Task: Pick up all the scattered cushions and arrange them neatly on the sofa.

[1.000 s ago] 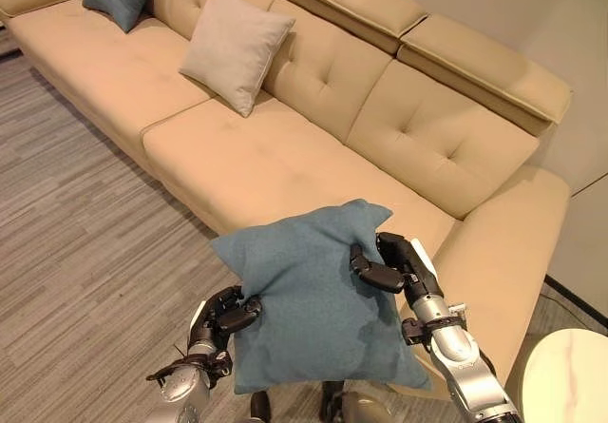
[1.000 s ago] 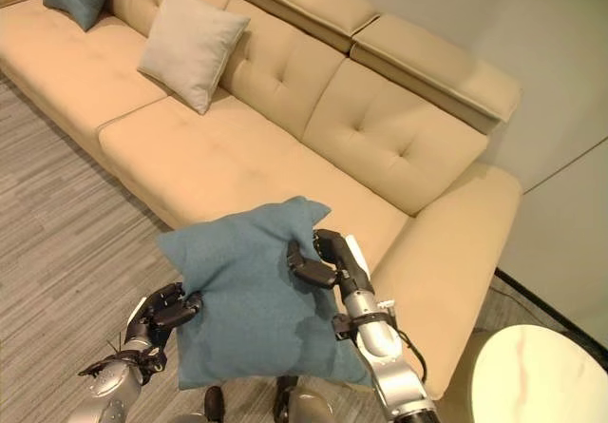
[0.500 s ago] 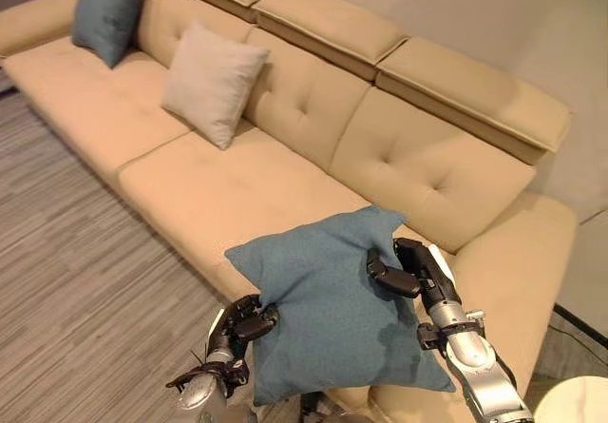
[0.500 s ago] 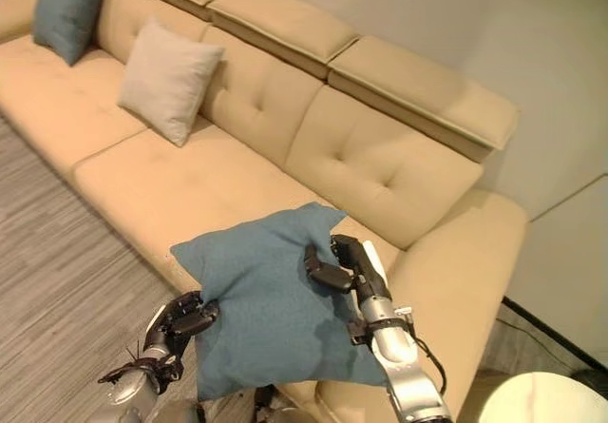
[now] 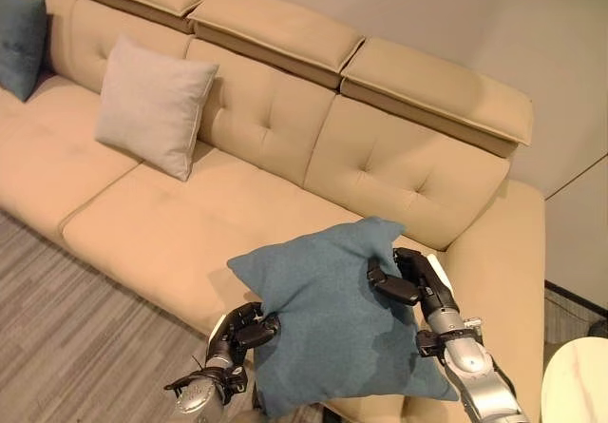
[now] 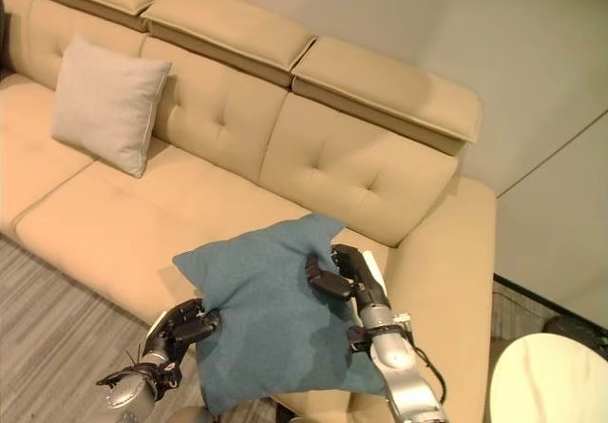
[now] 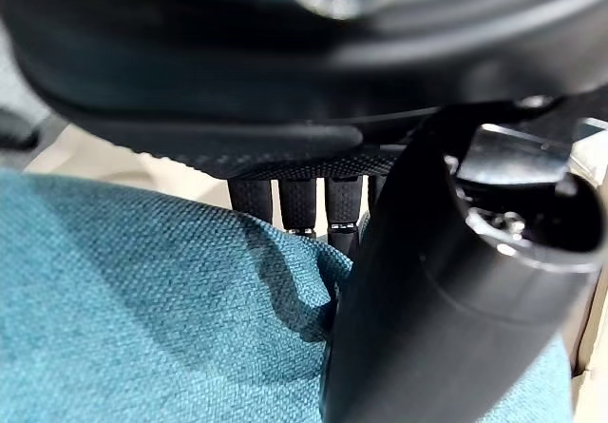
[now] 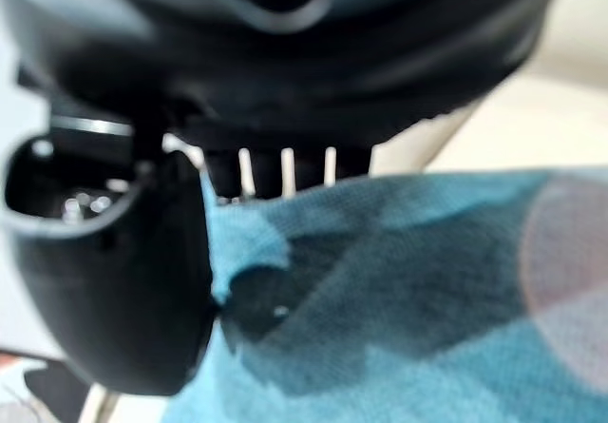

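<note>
Two hands (image 5: 249, 328) (image 5: 404, 278), fingers grasping teal cushion (image 5: 332, 318), over tan sofa (image 5: 285, 157), grey wood floor (image 5: 66, 328).

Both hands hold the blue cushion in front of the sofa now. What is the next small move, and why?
Probably carry the blue cushion forward and up, over the sofa seat. The left hand and right hand pinch its opposite edges, and it hangs at the seat's front edge, not resting on it. The bare seat lies right of the beige cushion.

Living room, tufted tan sofa (image 5: 285, 147), scatter cushions, wood-look floor (image 5: 57, 347)
</note>
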`<state>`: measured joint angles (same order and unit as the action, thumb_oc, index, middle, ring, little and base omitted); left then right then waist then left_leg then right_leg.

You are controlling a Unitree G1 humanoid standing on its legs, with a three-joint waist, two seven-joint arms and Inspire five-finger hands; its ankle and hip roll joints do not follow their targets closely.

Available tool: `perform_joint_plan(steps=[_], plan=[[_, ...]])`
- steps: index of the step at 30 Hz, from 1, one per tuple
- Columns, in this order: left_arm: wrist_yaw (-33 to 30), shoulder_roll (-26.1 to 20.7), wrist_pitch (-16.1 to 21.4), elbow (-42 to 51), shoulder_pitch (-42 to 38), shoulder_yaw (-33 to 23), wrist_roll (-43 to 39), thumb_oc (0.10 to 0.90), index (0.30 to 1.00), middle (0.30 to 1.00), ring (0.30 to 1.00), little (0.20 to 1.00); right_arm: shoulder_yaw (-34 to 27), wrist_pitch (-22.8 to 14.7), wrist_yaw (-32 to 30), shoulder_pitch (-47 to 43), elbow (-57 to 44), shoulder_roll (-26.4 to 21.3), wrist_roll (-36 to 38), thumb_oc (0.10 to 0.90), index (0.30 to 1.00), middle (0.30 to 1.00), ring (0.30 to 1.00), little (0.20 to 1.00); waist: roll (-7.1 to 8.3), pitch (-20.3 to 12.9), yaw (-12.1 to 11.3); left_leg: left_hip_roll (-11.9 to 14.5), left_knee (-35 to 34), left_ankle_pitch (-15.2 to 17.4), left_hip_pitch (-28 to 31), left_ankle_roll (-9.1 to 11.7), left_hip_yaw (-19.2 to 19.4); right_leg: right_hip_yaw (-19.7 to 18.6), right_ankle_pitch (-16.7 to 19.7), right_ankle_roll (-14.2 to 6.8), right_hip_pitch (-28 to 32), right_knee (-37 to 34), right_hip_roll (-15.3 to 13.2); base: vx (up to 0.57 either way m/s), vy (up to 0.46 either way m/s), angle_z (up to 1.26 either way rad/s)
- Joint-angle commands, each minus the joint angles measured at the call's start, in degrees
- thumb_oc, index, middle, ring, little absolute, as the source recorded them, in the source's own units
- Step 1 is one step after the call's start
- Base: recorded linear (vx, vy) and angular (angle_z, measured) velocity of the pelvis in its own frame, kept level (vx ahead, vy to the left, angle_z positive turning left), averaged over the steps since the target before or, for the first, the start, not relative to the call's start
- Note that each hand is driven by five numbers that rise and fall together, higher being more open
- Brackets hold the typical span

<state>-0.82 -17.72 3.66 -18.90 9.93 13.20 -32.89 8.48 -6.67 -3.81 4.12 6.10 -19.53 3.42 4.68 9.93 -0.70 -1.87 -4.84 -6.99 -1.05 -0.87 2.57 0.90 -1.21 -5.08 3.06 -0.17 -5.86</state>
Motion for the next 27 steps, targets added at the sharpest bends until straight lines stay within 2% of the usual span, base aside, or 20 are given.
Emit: perform_joint_plan(steps=[1, 3, 4, 5, 7, 8, 9, 10, 12, 15, 17, 18, 19, 23, 27], plan=[[1.89, 0.41, 6.45, 10.12, -2.63, -2.55, 0.24, 0.400, 0.300, 0.300, 0.300, 0.300, -2.57, -5.78, -1.40, -6.31, -6.23, 0.34, 1.92, 0.400, 0.300, 0.300, 0.300, 0.300, 0.99, -5.27, -0.82, 3.47, 5.15, 9.64, -0.06, 2.40, -0.19, 1.75, -0.45, -3.41, -2.55, 4.42, -0.20, 0.00, 0.128, -0.61], [1.82, 0.29, 6.48, 10.25, -2.53, -2.92, 0.15, 0.400, 0.300, 0.300, 0.300, 0.300, -2.34, -5.67, -1.45, -6.49, -6.15, 0.68, 1.60, 0.400, 0.300, 0.300, 0.300, 0.300, 0.78, -4.93, -1.01, 3.40, 4.90, 9.70, 0.38, 2.03, 0.62, 1.78, -0.47, -3.86, -3.62, 6.20, -0.38, -0.02, 0.084, -0.39], [1.63, 0.26, 6.49, 10.19, -2.40, -3.25, 0.05, 0.400, 0.300, 0.300, 0.300, 0.300, -1.94, -5.66, -1.47, -6.87, -5.87, 1.04, 1.36, 0.400, 0.300, 0.300, 0.300, 0.300, 0.54, -4.62, -1.25, 3.48, 4.83, 9.84, 0.63, 1.78, 1.42, 3.13, -0.02, -4.22, -4.66, 7.41, -0.89, -0.06, 0.096, -0.33], [1.33, 0.44, 6.59, 10.06, -2.21, -3.83, -0.73, 0.400, 0.300, 0.300, 0.300, 0.300, -1.19, -5.61, -1.49, -7.27, -5.42, 1.65, 1.17, 0.400, 0.300, 0.300, 0.300, 0.300, 0.13, -4.09, -2.19, 3.78, 4.15, 10.12, 1.55, 1.69, 3.42, 8.41, 0.83, -4.63, -6.40, 9.09, -2.84, -0.06, 0.065, -0.58], [1.36, 0.68, 6.68, 9.95, -2.04, -4.10, -1.24, 0.400, 0.300, 0.300, 0.300, 0.300, -0.70, -5.63, -1.19, -7.24, -5.18, 1.82, 0.91, 0.400, 0.300, 0.300, 0.300, 0.300, -0.04, -3.72, -2.49, 3.68, 3.49, 10.11, 2.28, 1.77, 4.77, 12.77, 1.34, -4.31, -7.62, 9.55, -2.97, -0.03, 0.037, -0.99], [1.36, 0.69, 6.68, 9.95, -2.05, -4.11, -1.24, 0.400, 0.300, 0.300, 0.300, 0.300, -0.69, -5.63, -1.19, -7.24, -5.17, 1.81, 0.90, 0.400, 0.300, 0.300, 0.300, 0.300, -0.05, -3.73, -2.44, 3.68, 3.47, 10.10, 2.27, 1.78, 4.73, 12.82, 1.32, -4.30, -7.64, 9.58, -2.97, -0.03, -0.019, -0.82], [1.72, 0.84, 6.59, 9.99, -1.89, -4.66, -1.66, 0.400, 0.300, 0.300, 0.300, 0.300, -0.89, -5.53, -1.42, -7.55, -4.89, 1.45, 0.42, 0.400, 0.300, 0.300, 0.300, 0.300, -0.30, -3.57, -2.86, 3.80, 3.89, 10.46, 2.43, 1.74, 5.68, 17.42, 1.12, -4.25, -7.94, 8.84, -3.84, 0.00, -0.071, -0.40], [2.08, 1.02, 6.53, 9.85, -1.98, -4.39, -1.57, 0.400, 0.300, 0.300, 0.300, 0.300, -1.11, -5.80, -1.47, -7.06, -5.04, 1.27, 0.39, 0.400, 0.300, 0.300, 0.300, 0.300, -0.07, -3.53, -2.54, 3.63, 4.19, 10.79, 2.43, 1.88, 5.57, 17.17, 0.49, -3.81, -6.55, 7.03, -3.14, 0.02, -0.116, -0.17], [2.21, 1.80, 6.47, 9.57, -2.16, -4.32, -1.90, 0.400, 0.300, 0.300, 0.300, 0.300, -2.10, -5.45, -1.71, -6.34, -4.76, 0.73, -0.27, 0.400, 0.300, 0.300, 0.300, 0.300, 0.51, -3.76, -1.75, 3.55, 5.38, 11.38, 2.30, 2.21, 5.57, 13.65, 0.47, -3.17, -5.86, 5.18, -1.35, 0.07, -0.123, -0.08], [2.81, 1.98, 6.24, 9.64, -2.21, -3.80, -1.97, 0.400, 0.300, 0.300, 0.300, 0.300, -2.79, -5.50, -2.10, -5.78, -5.08, 0.02, 0.00, 0.400, 0.300, 0.300, 0.300, 0.300, 0.62, -3.99, -1.51, 3.69, 8.48, 12.14, 1.13, 2.64, 5.64, 14.01, 0.69, -2.47, -4.93, 3.52, -1.37, 0.04, -0.086, 0.04], [2.74, 2.36, 6.13, 9.76, -2.51, -2.98, -2.08, 0.400, 0.300, 0.300, 0.300, 0.300, -3.31, -5.32, -2.22, -5.34, -4.88, -1.59, 0.52, 0.400, 0.300, 0.300, 0.300, 0.300, 0.43, -2.92, -1.63, 4.80, 15.52, 13.41, -1.64, 4.19, 3.18, 13.52, -0.19, -1.14, -3.45, 3.02, -0.99, 0.00, -0.068, 0.05], [2.73, 2.47, 6.20, 9.73, -2.74, -2.76, -2.20, 0.400, 0.300, 0.300, 0.300, 0.300, -3.28, -5.25, -2.29, -5.39, -4.68, -1.73, 0.68, 0.400, 0.300, 0.300, 0.300, 0.300, 0.47, -2.80, -1.81, 4.36, 16.37, 12.94, -2.96, 4.59, 1.43, 13.34, -0.30, -0.87, -3.52, 2.90, -0.94, -0.02, -0.011, 0.15], [2.55, 2.63, 6.14, 9.78, -2.95, -2.50, -2.21, 0.400, 0.300, 0.300, 0.300, 0.300, -3.26, -5.13, -2.24, -5.52, -4.44, -1.96, 0.76, 0.400, 0.300, 0.300, 0.300, 0.300, 0.35, -2.71, -1.90, 4.12, 16.37, 12.97, -3.89, 4.91, -0.42, 13.17, -0.48, -0.74, -3.40, 2.82, -0.77, -0.01, 0.001, 0.05], [1.92, 2.50, 5.93, 9.94, -3.42, -2.03, -1.76, 0.400, 0.300, 0.300, 0.300, 0.300, -3.18, -4.99, -2.49, -5.91, -3.98, -2.67, 1.29, 0.400, 0.300, 0.300, 0.300, 0.300, 0.04, -2.93, -1.75, 4.83, 13.96, 11.31, -5.71, 5.62, -3.18, 12.39, -0.96, -1.21, -2.30, 2.57, -0.58, 0.07, 0.050, -0.08], [1.87, 2.35, 5.80, 10.17, -3.71, -2.01, -1.12, 0.400, 0.300, 0.300, 0.300, 0.300, -3.75, -4.73, -2.36, -5.22, -4.89, -2.86, 0.59, 0.400, 0.300, 0.300, 0.300, 0.300, -0.71, -3.91, -1.01, 5.68, 10.56, 10.64, -3.68, 5.19, -1.93, 11.99, -1.58, -1.43, -1.74, 2.72, -0.64, 0.12, 0.118, -0.13]])
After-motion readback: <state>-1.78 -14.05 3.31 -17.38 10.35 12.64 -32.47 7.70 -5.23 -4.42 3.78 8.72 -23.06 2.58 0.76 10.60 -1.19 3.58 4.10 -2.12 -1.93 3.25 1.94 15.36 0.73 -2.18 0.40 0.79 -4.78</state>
